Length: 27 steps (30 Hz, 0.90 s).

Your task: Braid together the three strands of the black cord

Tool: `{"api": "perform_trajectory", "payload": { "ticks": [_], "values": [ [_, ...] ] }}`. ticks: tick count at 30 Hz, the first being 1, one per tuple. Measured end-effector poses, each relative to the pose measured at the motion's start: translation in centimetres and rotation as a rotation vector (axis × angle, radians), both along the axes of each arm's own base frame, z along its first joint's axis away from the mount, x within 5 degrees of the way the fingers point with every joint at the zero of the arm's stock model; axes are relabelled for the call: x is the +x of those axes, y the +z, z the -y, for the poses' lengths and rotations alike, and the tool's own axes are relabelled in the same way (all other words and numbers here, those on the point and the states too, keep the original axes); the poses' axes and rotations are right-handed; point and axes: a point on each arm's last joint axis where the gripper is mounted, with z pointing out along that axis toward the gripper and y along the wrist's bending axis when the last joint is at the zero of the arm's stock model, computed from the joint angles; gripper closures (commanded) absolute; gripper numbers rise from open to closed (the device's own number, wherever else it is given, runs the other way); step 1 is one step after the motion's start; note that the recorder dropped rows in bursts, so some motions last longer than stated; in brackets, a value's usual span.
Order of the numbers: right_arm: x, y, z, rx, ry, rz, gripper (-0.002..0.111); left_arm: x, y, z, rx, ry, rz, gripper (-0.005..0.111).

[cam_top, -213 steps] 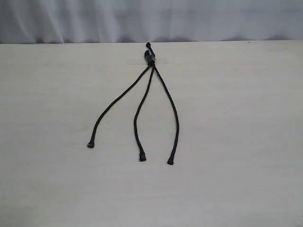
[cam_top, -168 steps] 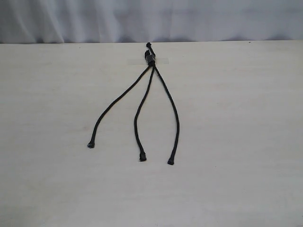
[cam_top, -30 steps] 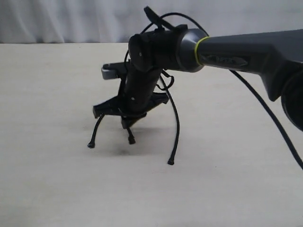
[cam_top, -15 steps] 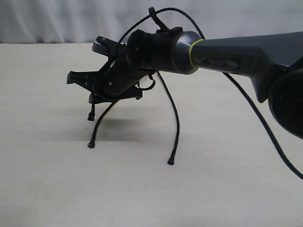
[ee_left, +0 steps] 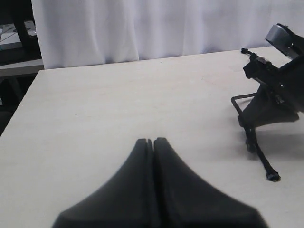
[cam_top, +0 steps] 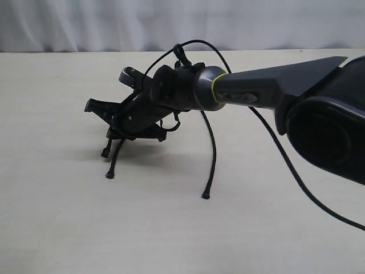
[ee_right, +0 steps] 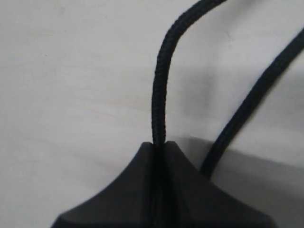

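Note:
My right gripper [cam_top: 114, 136] has reached across to the left and is shut on the middle strand [ee_right: 159, 95], which comes straight out from between its fingertips [ee_right: 159, 145]. That strand's knobbed tip [cam_top: 105, 153] dangles just above the table, left of the left strand [cam_top: 114, 164]. The left strand [ee_right: 247, 109] passes beside the jaws and its tip rests on the table [cam_top: 108, 175]. Apart from them, the right strand [cam_top: 213, 151] lies curved. The cord's knotted head is mostly hidden behind the right wrist. Well to the left of the cord, my left gripper [ee_left: 151, 141] is shut on nothing.
The pale table [cam_top: 68, 228] ends at a white curtain [cam_top: 85, 23] behind. The right arm's glossy cable [cam_top: 296, 171] trails across the table's right side. In the left wrist view the right gripper [ee_left: 273, 95] stands over the strand ends [ee_left: 272, 176].
The right gripper came in, took the middle strand and swung it left across the left strand. In the last half second it dropped slightly, lowering the held tip.

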Motion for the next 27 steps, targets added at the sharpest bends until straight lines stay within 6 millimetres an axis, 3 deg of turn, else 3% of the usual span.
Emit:
{"api": "perform_trajectory", "payload": {
  "ticks": [10,27],
  "values": [
    [-0.4,-1.8,0.3,-0.066,0.03,-0.063,0.104,0.0,0.0,0.0,-0.002,0.0,0.0,0.107],
    [-1.4,0.2,3.0,-0.4,0.069,-0.132,0.104,0.0,0.0,0.0,-0.002,0.0,0.0,0.107]
  ]
}}
